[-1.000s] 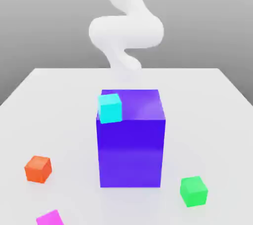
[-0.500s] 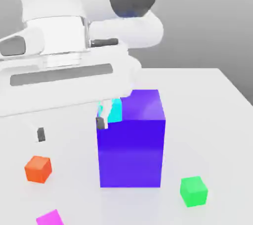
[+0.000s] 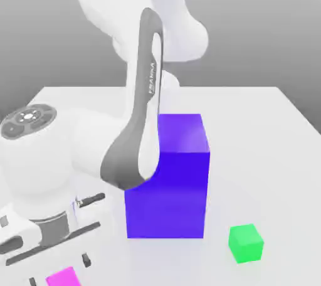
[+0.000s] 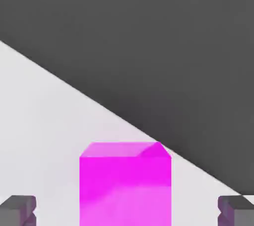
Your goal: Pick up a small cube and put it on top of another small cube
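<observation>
Magenta cube (image 4: 125, 183) between the 2 spread fingers (image 4: 18, 210), untouched.

magenta cube (image 4: 125, 183): small, sat flat on the white table near its edge, partly visible low in the exterior view (image 3: 63, 276) | green cube (image 3: 245, 243): small, rested flat on the table toward the exterior view's right, well apart from the magenta one, near the big blue block's lower corner
</observation>
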